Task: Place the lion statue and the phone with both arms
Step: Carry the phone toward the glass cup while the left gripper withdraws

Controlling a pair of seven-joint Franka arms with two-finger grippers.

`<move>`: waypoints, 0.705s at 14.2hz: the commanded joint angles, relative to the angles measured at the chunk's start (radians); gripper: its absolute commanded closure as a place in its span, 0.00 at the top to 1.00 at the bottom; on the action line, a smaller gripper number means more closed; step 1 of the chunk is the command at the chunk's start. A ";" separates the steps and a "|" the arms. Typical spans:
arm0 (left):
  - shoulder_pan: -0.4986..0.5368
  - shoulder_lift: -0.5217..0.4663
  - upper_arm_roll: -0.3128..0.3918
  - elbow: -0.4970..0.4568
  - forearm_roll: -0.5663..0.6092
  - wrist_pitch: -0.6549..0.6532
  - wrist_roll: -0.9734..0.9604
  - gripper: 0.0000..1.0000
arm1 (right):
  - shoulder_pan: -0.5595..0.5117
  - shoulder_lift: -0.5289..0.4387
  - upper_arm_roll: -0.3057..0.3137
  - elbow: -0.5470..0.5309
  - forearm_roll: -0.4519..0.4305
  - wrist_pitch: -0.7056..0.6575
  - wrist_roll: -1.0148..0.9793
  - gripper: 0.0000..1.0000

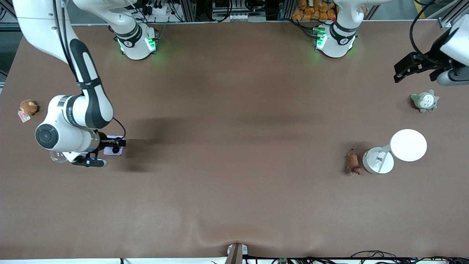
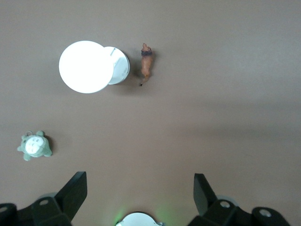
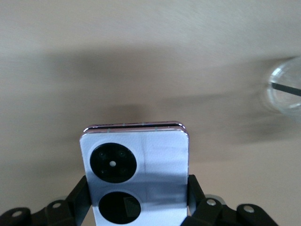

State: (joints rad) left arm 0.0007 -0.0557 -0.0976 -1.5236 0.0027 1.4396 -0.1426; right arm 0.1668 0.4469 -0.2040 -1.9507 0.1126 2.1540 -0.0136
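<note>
The lavender-pink phone (image 1: pixel 109 150) sits between the fingers of my right gripper (image 1: pixel 117 146), which is shut on it low over the right arm's end of the table. In the right wrist view the phone (image 3: pixel 155 150) shows its two black camera circles, with my right gripper (image 3: pixel 138 195) clamped on its sides. The reddish-brown lion statue (image 1: pixel 353 162) lies on the table beside a white stand, toward the left arm's end. My left gripper (image 1: pixel 398 73) hangs open and empty, high over that end. The left wrist view shows the lion statue (image 2: pixel 146 66) well away from my left gripper (image 2: pixel 139 190).
A white stand with a round disc top (image 1: pixel 408 145) and round base (image 1: pixel 377 161) stands by the lion. A grey-green and white plush (image 1: pixel 424 101) lies under the left hand's side. A brown plush with a tag (image 1: pixel 28 107) and a clear cup (image 1: pixel 58 157) are near the right arm.
</note>
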 commanded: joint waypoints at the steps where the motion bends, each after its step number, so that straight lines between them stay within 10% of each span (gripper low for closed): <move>1: -0.019 -0.045 0.042 -0.039 -0.029 -0.016 0.018 1.00 | -0.036 0.002 0.018 -0.071 -0.022 0.064 -0.002 0.58; 10: -0.007 -0.053 0.041 -0.041 -0.032 -0.048 0.031 1.00 | -0.090 0.092 0.020 -0.070 -0.022 0.122 -0.043 0.60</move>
State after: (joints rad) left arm -0.0039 -0.0787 -0.0640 -1.5390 -0.0105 1.4060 -0.1305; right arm 0.1094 0.5406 -0.2019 -2.0177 0.0971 2.2674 -0.0391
